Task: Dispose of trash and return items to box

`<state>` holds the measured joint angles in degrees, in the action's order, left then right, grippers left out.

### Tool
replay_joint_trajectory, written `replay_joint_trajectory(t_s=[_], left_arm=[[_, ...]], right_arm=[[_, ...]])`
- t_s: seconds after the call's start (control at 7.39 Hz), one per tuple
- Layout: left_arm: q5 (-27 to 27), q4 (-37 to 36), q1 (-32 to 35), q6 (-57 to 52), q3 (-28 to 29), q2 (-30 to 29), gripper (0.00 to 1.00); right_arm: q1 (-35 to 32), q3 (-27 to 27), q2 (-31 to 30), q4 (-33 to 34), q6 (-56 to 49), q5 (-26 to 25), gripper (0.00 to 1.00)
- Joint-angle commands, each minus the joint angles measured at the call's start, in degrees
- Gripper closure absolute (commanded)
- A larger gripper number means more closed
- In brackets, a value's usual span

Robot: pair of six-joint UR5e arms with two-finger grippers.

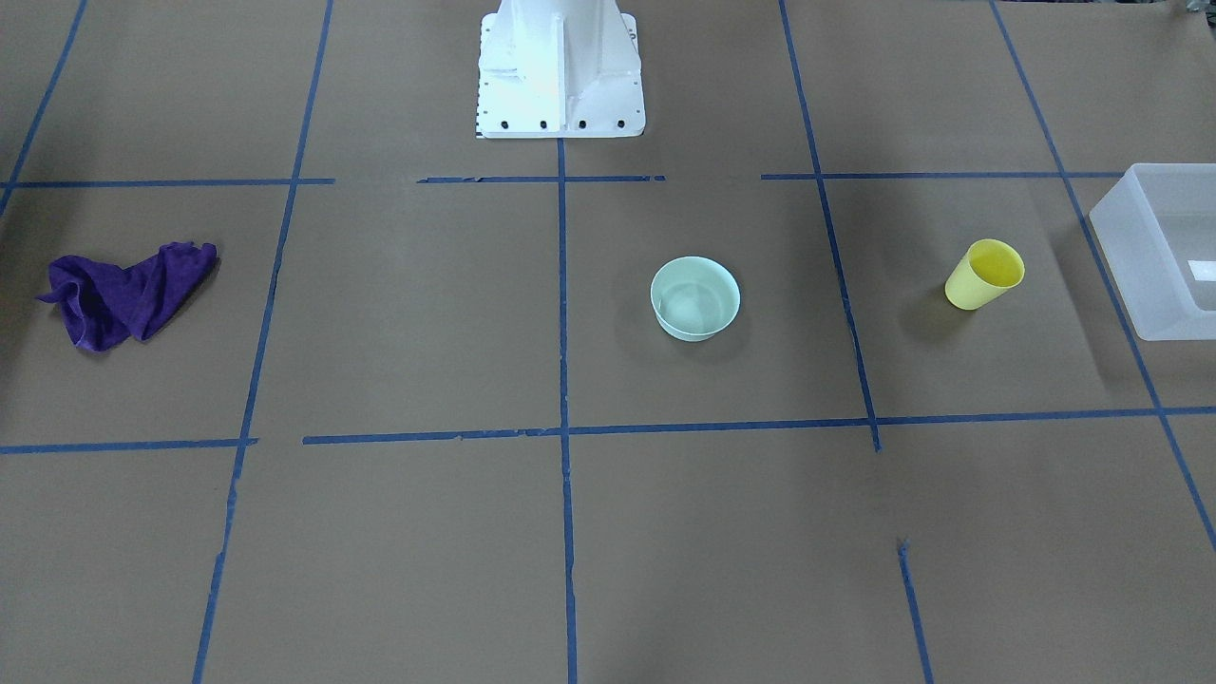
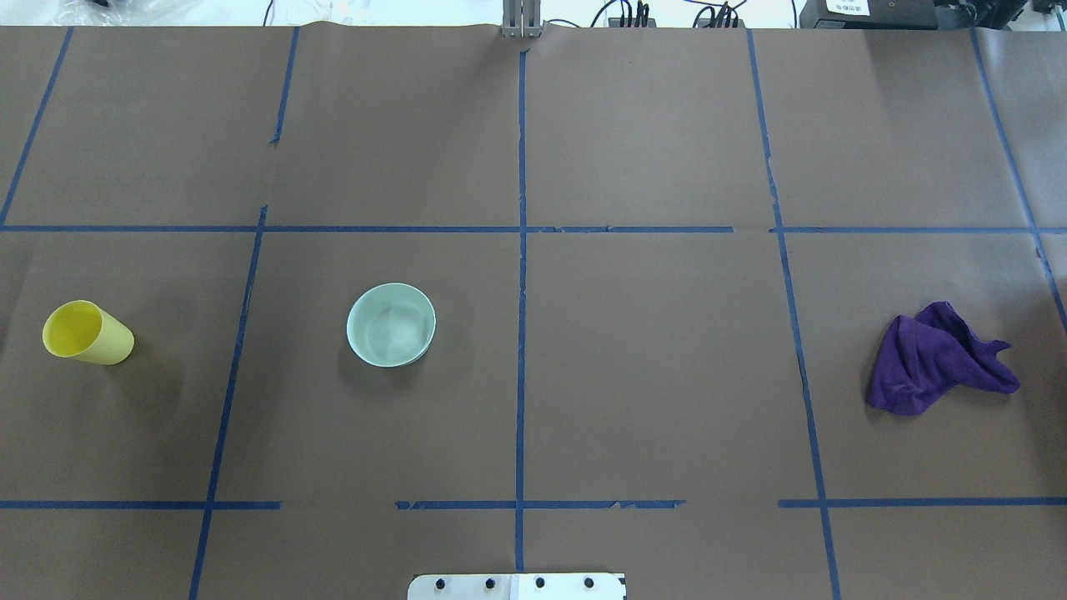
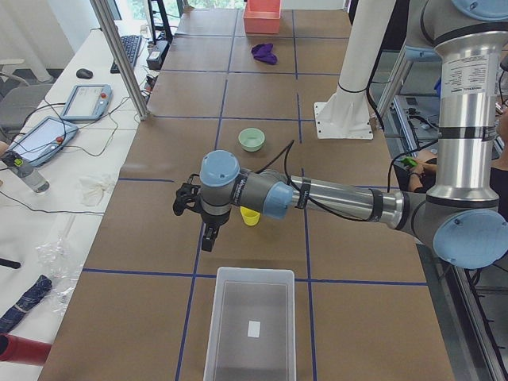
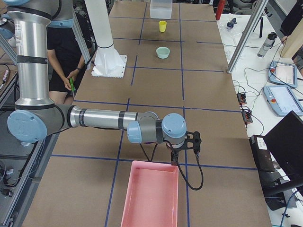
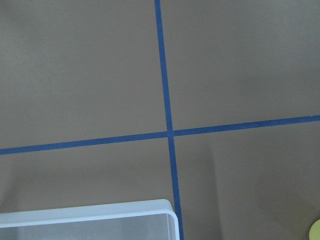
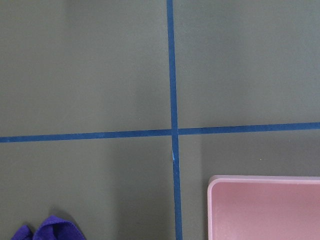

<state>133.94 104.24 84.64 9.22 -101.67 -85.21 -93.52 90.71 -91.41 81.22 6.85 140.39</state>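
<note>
Cup: you have one yellow cup (image 1: pixel 985 274), standing mouth up on the table on the robot's left side, between the bowl and the box and touching neither.
Box: one translucent white box (image 1: pixel 1121 275) sits at the table's left end, near the cup. You can see one small white patch in it, too small to make out.
Bowl: one pale green bowl (image 1: pixel 694 297) stands near the table's middle, well apart from the box.
Cloth: one crumpled purple cloth (image 1: pixel 123 290) lies on the robot's right side.
Pink bin: one pink bin (image 4: pixel 150 198) sits at the table's right end.
Left gripper: the left gripper (image 3: pixel 208 238) hangs over the table close to the box's near end and beside the cup. Its fingers are wide open and it holds nothing.
Right gripper: the right gripper (image 4: pixel 174 158) hangs just over the pink bin's rim. It is likewise wide open.
Wrist views: each shows one tape crossing and one bin corner, and no fingers.
</note>
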Motion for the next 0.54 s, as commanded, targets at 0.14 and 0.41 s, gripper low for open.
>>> replay_joint_trajectory(t_s=[0.14,0.41], left_arm=[[-0.52,22.30,-12.70,24.81,-0.98,7.16,0.00],[-0.78,22.68,-16.51,29.70,-2.22,7.86,0.01]], right_arm=[[0.00,0.08,-0.26,-0.10,0.00,-0.11,0.00],[0.00,0.08,-0.26,-0.10,0.00,-0.03,0.00]])
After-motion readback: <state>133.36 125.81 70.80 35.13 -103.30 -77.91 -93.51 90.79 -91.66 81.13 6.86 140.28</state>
